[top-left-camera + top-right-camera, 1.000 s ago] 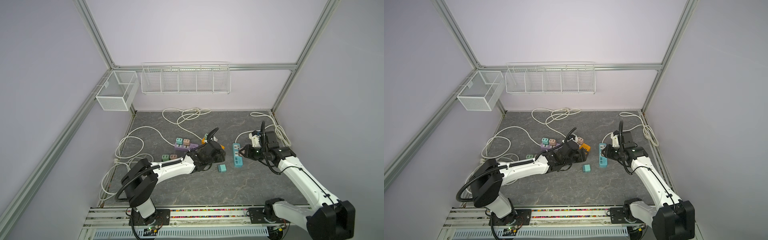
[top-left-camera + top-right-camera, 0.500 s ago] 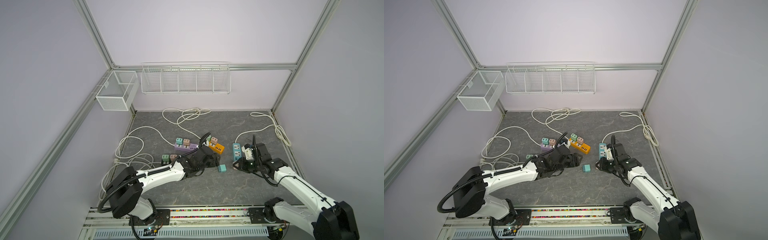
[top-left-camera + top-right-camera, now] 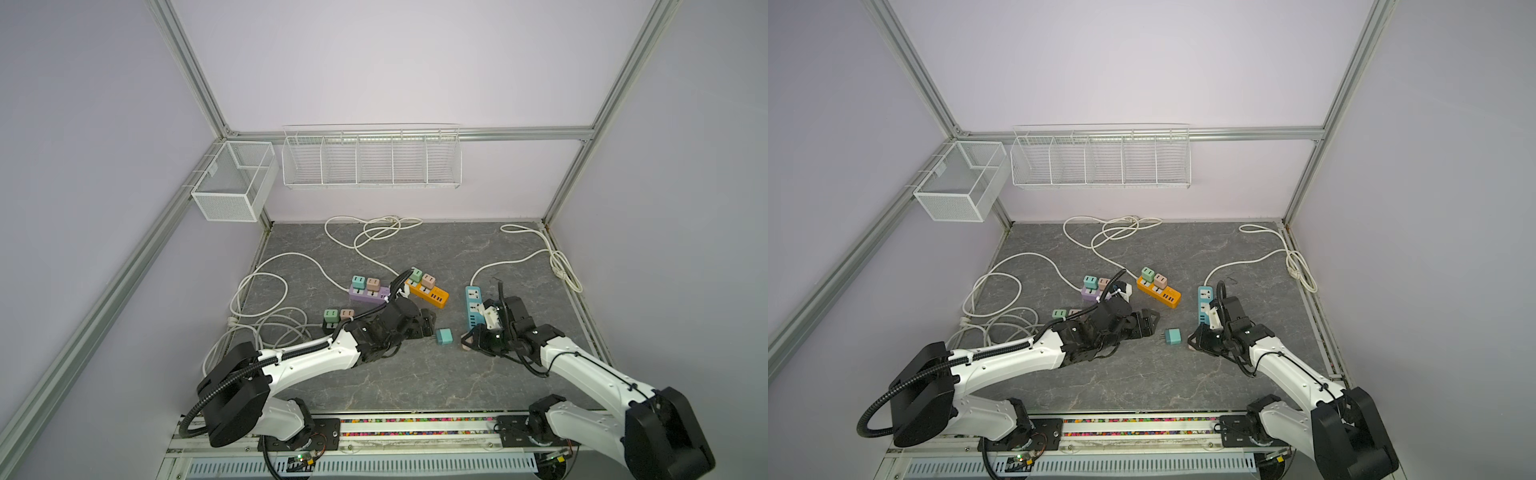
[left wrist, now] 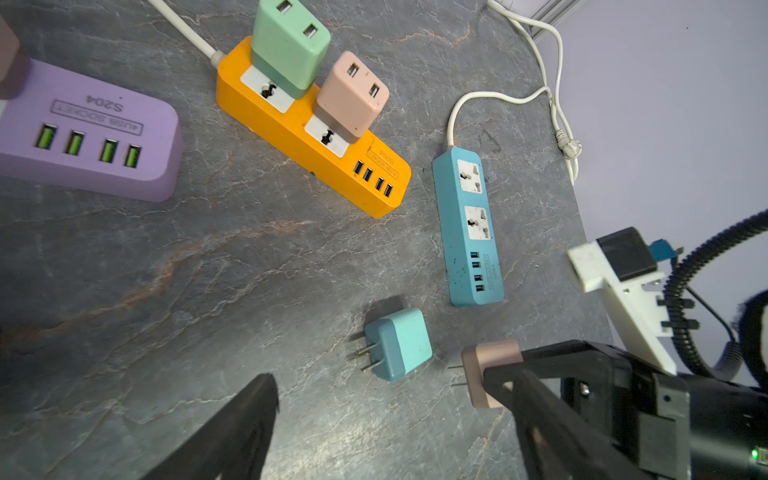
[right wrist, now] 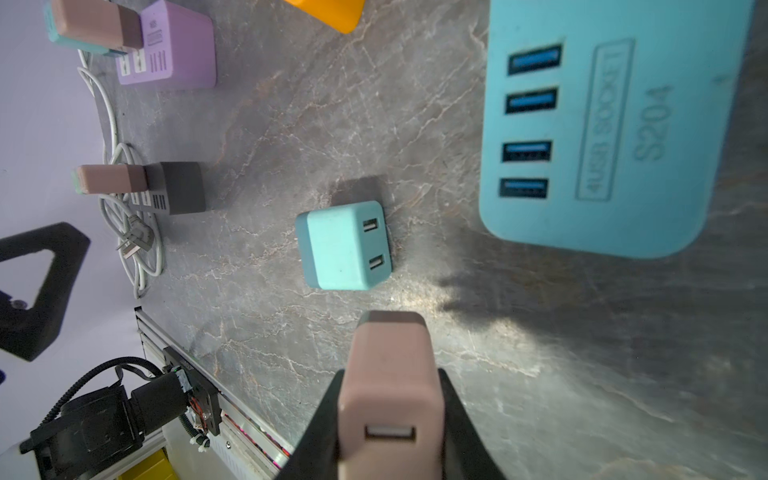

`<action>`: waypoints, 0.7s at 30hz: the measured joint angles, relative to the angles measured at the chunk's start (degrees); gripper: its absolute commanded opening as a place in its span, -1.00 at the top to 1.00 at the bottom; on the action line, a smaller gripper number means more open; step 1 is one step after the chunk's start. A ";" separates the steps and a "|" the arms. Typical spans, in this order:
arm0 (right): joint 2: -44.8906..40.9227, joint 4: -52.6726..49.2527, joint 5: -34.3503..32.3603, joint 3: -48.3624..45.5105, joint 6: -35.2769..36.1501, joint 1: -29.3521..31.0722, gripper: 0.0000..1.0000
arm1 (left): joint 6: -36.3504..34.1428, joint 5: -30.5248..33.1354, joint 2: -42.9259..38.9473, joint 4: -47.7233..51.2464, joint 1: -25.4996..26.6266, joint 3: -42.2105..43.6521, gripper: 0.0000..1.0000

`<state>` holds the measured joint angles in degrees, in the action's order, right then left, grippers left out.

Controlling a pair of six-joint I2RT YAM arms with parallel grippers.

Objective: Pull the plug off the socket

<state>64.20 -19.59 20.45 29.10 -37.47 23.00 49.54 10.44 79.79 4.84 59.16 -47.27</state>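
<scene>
My right hand (image 5: 388, 399) clamped the pink plug (image 5: 390, 365), lower centre; my left hand (image 3: 428, 326) stood open. A careless set-down could knock the teal plug (image 5: 345, 245) nearby.

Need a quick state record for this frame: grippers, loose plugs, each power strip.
left gripper: open, empty, beside the teal adapter
right gripper: shut on pink adapter, its prongs clear of any socket
teal adapter: loose, on its side on the table
blue power strip: both sockets empty
orange power strip: green adapter and second pink adapter plugged in
purple power strip: two adapters plugged in
dark grey power strip: two adapters plugged in
</scene>
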 measured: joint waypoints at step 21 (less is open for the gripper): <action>4.13 4.22 -1.70 -1.75 -0.11 0.79 0.03 | 0.04 1.81 -0.46 3.08 0.00 0.07 -0.99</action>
<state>68.34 -15.38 18.74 27.35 -37.58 23.79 49.58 12.25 79.33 7.92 59.16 -47.20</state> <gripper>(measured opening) 0.460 0.993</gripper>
